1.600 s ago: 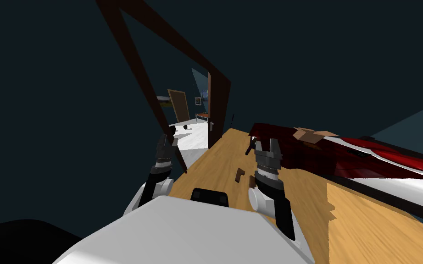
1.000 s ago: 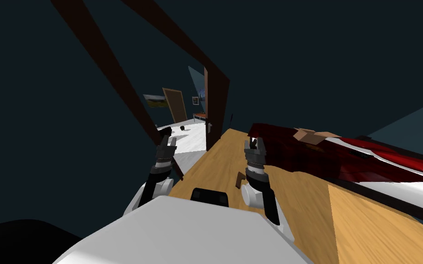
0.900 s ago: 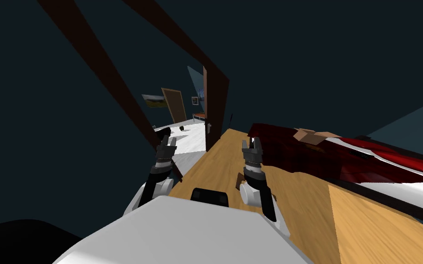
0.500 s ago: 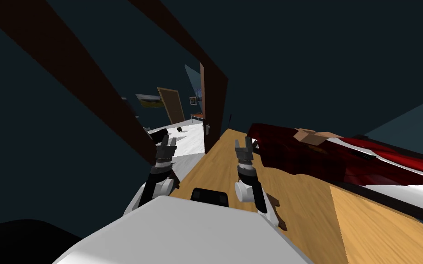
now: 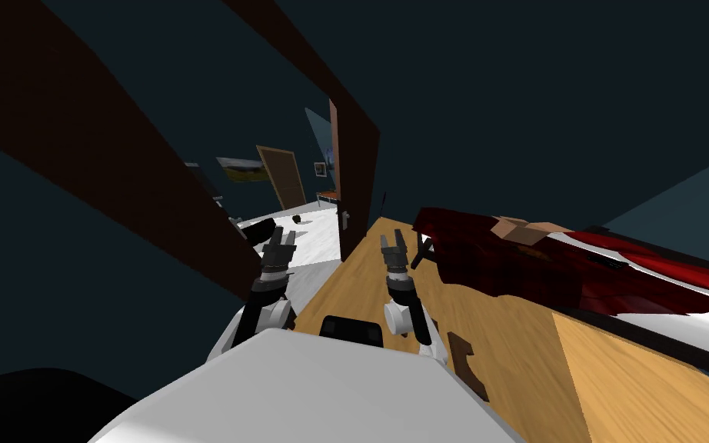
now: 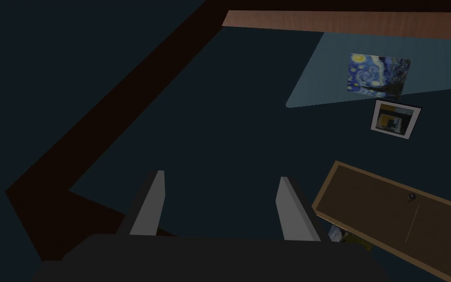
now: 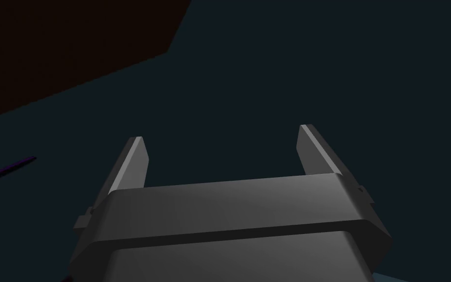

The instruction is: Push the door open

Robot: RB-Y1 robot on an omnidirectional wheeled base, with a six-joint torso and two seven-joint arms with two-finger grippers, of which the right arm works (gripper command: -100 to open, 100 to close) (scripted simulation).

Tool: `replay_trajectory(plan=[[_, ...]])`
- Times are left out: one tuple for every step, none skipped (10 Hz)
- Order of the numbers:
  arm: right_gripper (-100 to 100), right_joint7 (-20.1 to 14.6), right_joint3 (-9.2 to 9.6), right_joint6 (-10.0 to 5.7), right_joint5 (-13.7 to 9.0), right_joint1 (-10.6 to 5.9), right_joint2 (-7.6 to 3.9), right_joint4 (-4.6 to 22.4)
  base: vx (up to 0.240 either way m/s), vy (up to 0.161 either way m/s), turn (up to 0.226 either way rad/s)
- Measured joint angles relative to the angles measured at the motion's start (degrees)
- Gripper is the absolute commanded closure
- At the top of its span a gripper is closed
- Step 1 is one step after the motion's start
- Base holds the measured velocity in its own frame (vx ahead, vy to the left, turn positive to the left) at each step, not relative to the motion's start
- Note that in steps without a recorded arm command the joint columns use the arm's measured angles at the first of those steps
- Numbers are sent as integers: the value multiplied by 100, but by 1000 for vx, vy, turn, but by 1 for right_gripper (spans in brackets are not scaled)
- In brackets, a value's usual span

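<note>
Gaping empty, left claw (image 5: 284, 238) and right claw (image 5: 392, 240) face the ajar dark-brown door (image 5: 357, 169).

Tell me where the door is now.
In the head view the door stands open at the doorway's right jamb, ahead of the right gripper.

L pincer (image 6: 221, 176) spread nr doorframe (image 6: 97, 129)

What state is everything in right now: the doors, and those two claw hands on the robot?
door, open, standing nearly edge-on, with the white floor showing through the gap.
far door, shut.
left gripper, open, holding nothing.
right gripper, open, holding nothing.
</note>
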Motion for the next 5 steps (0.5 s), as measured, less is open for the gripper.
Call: replay_trajectory(plan=[[-100, -62, 110, 68, -27, -136, -50, 64, 168, -8, -51], [-100, -102, 229, 96, -34, -170, -92, 106, 116, 4, -33], [-100, -122, 323, 101, -35, -235, -100, 181, 93, 18, -37], [-100, -138, 401, 106, -37, -315, -105, 271, 135, 23, -67], [-100, -182, 498, 115, -55, -428, -143, 385, 145, 9, -50]])
